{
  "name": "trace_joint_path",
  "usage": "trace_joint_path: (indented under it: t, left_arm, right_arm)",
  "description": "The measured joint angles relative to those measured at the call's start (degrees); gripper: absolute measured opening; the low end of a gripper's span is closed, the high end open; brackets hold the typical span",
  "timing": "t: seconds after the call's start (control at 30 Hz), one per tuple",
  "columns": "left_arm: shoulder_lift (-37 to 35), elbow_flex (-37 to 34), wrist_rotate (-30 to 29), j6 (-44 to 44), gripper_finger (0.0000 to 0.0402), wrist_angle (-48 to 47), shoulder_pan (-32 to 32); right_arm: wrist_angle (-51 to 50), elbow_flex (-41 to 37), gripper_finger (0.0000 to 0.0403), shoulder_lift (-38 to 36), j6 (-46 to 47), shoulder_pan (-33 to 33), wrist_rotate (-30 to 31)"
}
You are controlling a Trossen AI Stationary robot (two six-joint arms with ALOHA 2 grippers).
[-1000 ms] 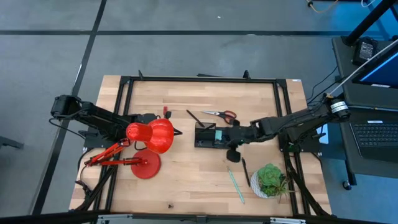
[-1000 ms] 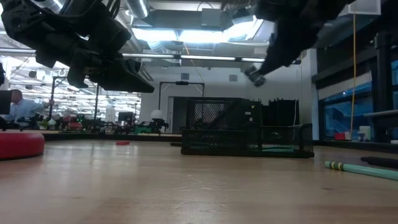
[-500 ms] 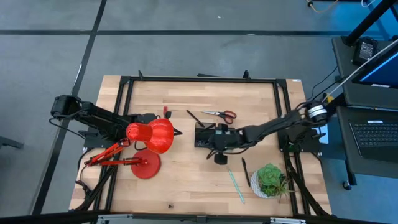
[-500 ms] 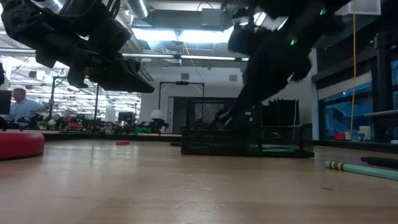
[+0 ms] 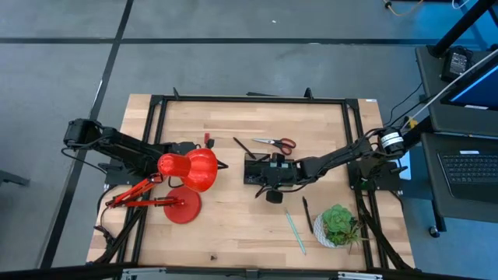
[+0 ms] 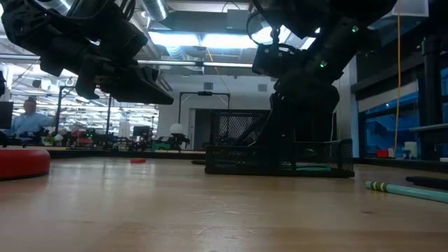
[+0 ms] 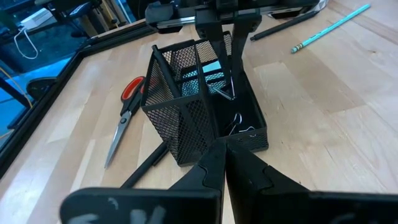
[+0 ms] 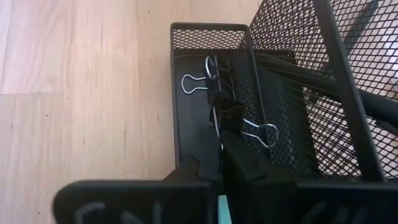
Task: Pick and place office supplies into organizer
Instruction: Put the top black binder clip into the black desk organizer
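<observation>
High view shows the right gripper [image 5: 263, 180] reaching from the right side to the middle of the frame, right over the black organizer [image 5: 254, 169]. Its fingers are closed. Right wrist view shows the fingertips [image 8: 214, 158] down inside a low compartment of the organizer [image 8: 186, 93], next to black binder clips [image 8: 219, 87] with silver wire handles. I cannot tell if they pinch a clip.

The left gripper [image 5: 222, 164] waits at the left of the frame, closed and holding nothing, beside the red lamp [image 5: 187, 175].

Red-handled scissors [image 5: 275, 142] and a thin black pen [image 5: 241, 145] lie just above the organizer. A teal pen [image 5: 295, 231] lies lower right, near the green plant [image 5: 339, 223]. Bare wood fills the lower middle of the table [image 5: 233, 225], with plenty of room there.

The organizer is black wire mesh with straight walls, one part taller. The table is pale, smooth wood strips.
</observation>
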Motion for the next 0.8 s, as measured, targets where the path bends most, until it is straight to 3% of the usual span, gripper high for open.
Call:
trace_joint_path:
  t: [0.2, 0.8]
  left_arm:
    - [0.0, 0.0, 0.0, 0.0, 0.0006, -0.02, 0.0]
    - [0.0, 0.0, 0.0, 0.0, 0.0006, -0.02, 0.01]
  right_arm:
    - [-0.09, 0.0, 0.0032, -0.02, 0.0, 0.0, -0.02]
    - [-0.2, 0.0, 0.0031, -0.04, 0.0, 0.0, -0.07]
